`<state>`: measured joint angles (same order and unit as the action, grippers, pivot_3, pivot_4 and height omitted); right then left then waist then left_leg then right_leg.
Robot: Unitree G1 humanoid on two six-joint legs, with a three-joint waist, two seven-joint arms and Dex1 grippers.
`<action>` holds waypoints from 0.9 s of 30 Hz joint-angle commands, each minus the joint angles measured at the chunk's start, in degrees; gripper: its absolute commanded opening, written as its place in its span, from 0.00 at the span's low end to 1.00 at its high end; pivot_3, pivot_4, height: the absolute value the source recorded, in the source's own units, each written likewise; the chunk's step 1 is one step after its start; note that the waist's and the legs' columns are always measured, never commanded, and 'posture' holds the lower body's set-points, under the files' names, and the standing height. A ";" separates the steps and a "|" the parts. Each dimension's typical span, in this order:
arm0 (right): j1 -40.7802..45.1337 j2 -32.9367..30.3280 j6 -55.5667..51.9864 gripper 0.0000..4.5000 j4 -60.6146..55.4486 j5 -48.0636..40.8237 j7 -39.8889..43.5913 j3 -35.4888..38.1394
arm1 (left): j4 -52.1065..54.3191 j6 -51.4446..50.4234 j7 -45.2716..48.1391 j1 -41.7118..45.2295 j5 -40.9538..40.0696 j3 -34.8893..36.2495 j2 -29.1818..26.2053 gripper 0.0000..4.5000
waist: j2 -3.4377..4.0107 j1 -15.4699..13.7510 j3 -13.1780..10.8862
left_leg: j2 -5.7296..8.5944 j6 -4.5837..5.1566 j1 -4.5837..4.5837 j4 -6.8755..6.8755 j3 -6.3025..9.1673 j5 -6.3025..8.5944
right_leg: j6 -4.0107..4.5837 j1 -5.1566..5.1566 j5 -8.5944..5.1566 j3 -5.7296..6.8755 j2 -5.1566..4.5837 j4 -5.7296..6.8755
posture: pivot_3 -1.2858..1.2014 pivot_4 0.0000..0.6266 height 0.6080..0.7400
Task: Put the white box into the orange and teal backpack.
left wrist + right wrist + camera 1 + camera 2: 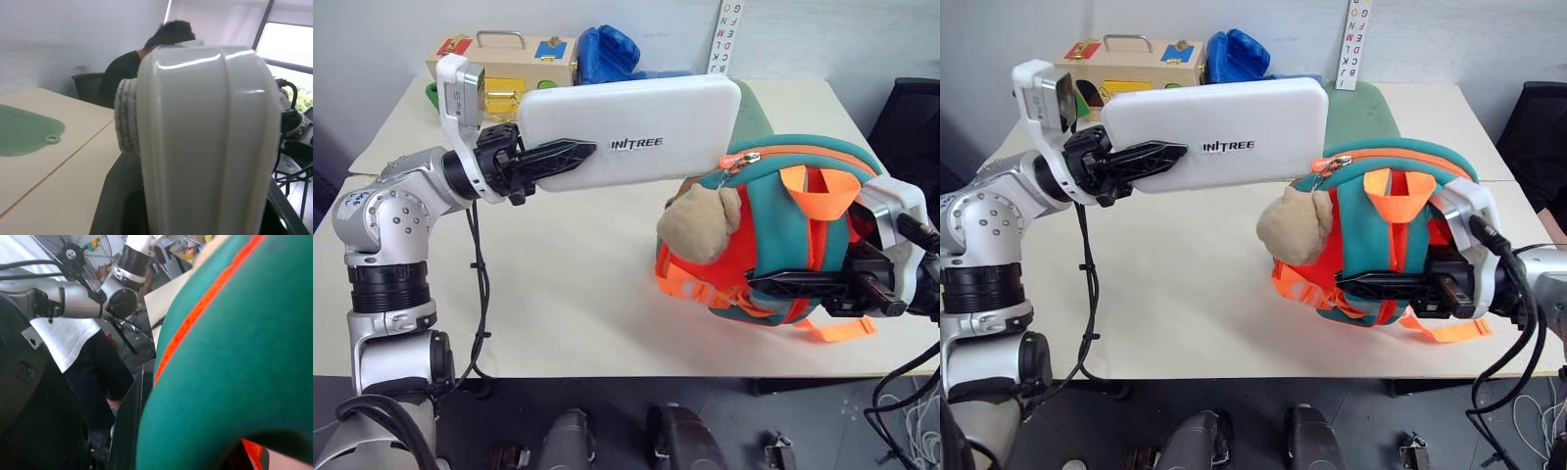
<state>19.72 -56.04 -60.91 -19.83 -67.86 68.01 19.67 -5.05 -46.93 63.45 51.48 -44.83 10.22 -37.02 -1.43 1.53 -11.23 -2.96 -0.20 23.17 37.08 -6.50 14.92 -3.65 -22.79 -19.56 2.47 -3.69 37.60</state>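
Observation:
My left gripper (570, 154) is shut on the left end of the white box (636, 132) and holds it on edge in the air above the table. The box's dark lettering faces me, and its right end reaches the zip at the top of the orange and teal backpack (773, 211). The backpack stands upright at the table's right front, with the beige plush ball (700, 225) hanging on its left side. My right gripper (778, 284) is shut on the backpack's lower side. The left wrist view has the box's end (205, 137) up close, and the right wrist view teal fabric (234, 357).
A wooden box with coloured doors (504, 59) and a blue boxing glove (607, 54) stand at the table's (558, 294) back. A green mat (756, 108) lies behind the backpack. A black chair (911, 127) is at the right. A seated person (142, 63) is beyond the table.

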 commanded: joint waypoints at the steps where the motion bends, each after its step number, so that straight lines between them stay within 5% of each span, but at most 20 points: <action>1: 0.12 -1.01 1.10 0.00 -0.82 -0.96 0.94 1.31 | 0.32 7.38 4.11 1.29 6.05 -5.54 -0.61 0.27 | 0.00 -0.12 0.00 | 0.00 0.00 0.00 0.01 0.00 0.00 | 0.00 0.00 0.00 0.00 -0.01 0.00 | 0.52 0.24 1.00; 9: 0.15 -1.20 2.53 0.00 -0.61 0.66 1.19 0.94 | -6.93 18.76 13.45 4.03 16.00 -13.13 -2.35 0.27 | 0.00 -1.09 0.00 | 0.03 0.08 0.01 0.03 -0.02 0.03 | 0.00 0.01 0.00 -0.02 -0.02 -0.06 | 0.52 0.24 1.00; 14: 0.45 -0.64 2.96 0.00 -0.95 0.66 0.93 0.84 | -12.33 22.13 14.62 7.71 18.90 -15.56 2.14 0.27 | 0.00 -1.38 0.00 | 0.03 0.30 0.01 0.05 -0.01 0.16 | 0.01 0.00 0.00 0.00 -0.01 -0.04 | 0.52 0.24 1.00; 26: 0.50 3.63 5.48 0.00 -5.63 0.43 -5.08 -1.90 | -31.05 31.47 -2.34 14.44 30.04 -21.84 31.15 0.27 | -0.04 -1.42 -0.02 | 0.16 0.51 0.13 0.19 0.04 0.24 | -0.09 0.02 0.05 0.11 -0.19 -0.06 | 0.52 0.24 1.00; 27: 0.35 3.93 5.71 0.00 -5.79 0.63 -5.99 -2.00 | -32.35 31.61 -3.08 14.84 30.56 -21.93 32.50 0.35 | -0.03 -1.46 -0.02 | 0.15 0.53 0.12 0.18 0.05 0.24 | -0.09 0.02 0.05 0.14 -0.17 -0.06 | 0.52 0.24 1.00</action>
<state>19.78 -52.66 -56.21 -23.23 -66.48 63.13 17.41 -36.50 -17.01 62.08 64.90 -15.08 -11.57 -6.24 -1.47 0.06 -11.25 -2.80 0.35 23.29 37.25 -6.41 15.14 -3.75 -22.77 -19.51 2.64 -3.87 37.54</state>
